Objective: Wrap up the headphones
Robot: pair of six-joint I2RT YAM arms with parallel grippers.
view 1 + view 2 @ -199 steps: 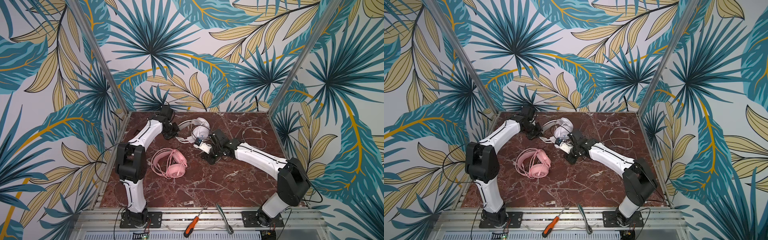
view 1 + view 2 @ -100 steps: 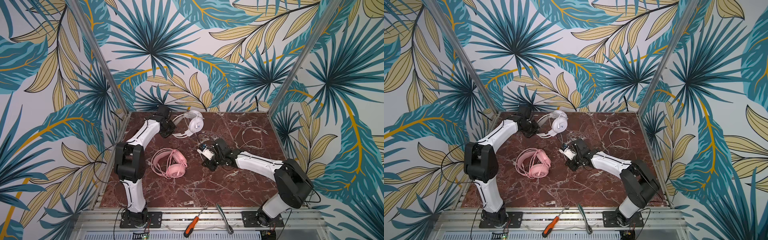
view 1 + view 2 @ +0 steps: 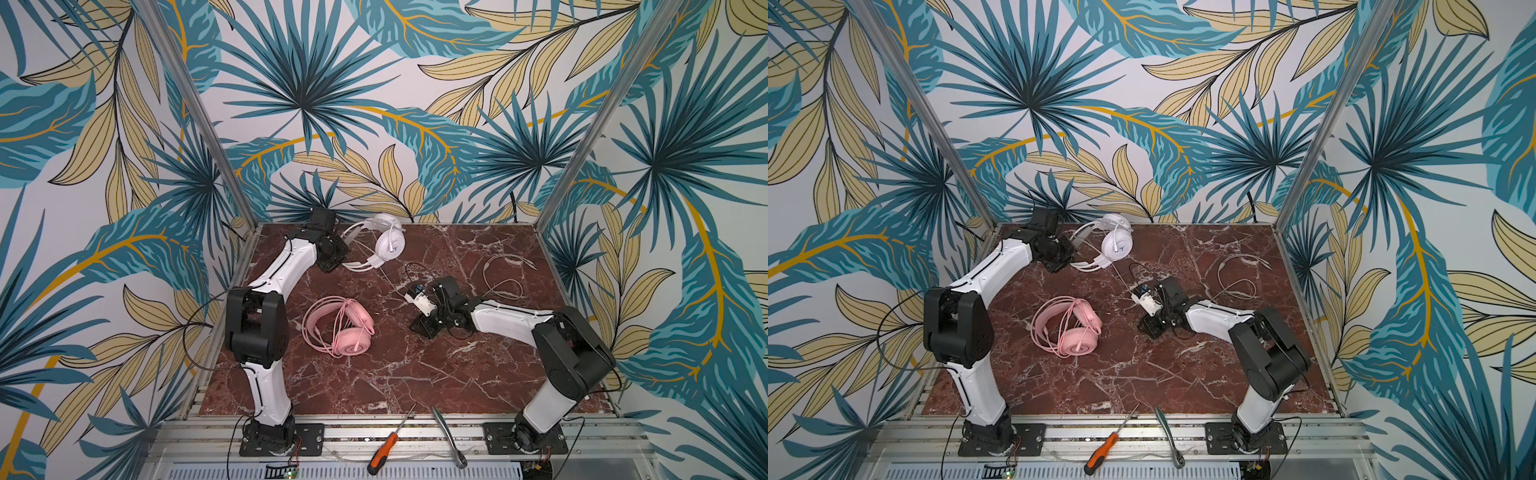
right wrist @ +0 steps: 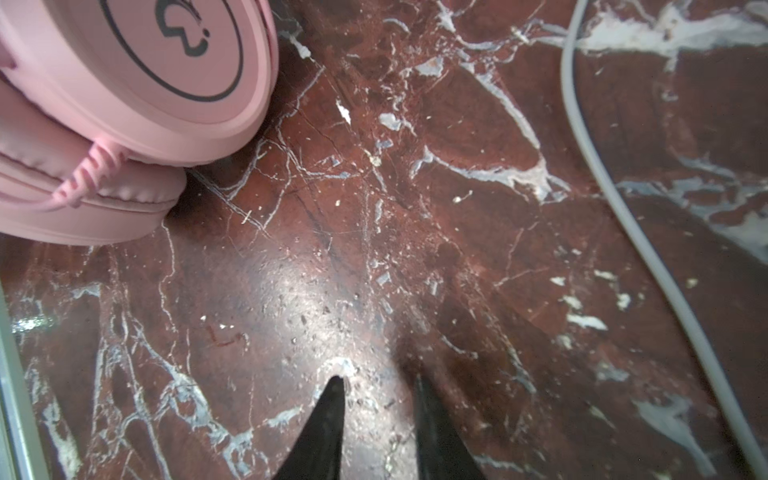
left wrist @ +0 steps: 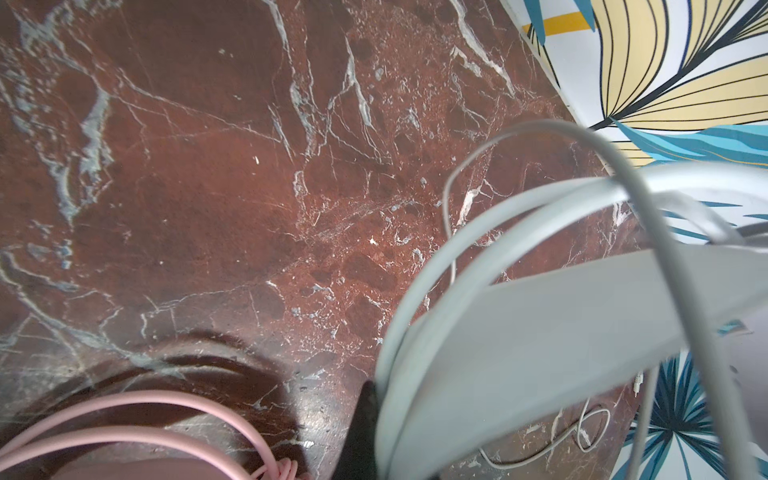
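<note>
Leaf-print walls close in a red marble bench [image 3: 374, 374] where two robot arms work at tidying a pair of headsets. At the far left, the left fingers [image 5: 360, 424] are clamped on the headband of the white headphones [image 3: 390, 243]. They hold the set up at a tilt, apparently so the band hangs free for cord to be passed round it. Much of its white cable [image 4: 571, 99] trails loose across the bench to slack loops at the far right. The right fingers [image 4: 324, 424] hover low over bare marble at mid-bench, parted a little and holding nothing, with that cable near; to my eye they are placed to pick it up. The pink headphones [image 3: 345, 328] lie flat left of centre, cups together, pink cord gathered over the band, which reads as that set already done. An orange-handled screwdriver [image 3: 384, 451] and a ratchet [image 3: 449, 436] rest on the near rail, apart from the job.
</note>
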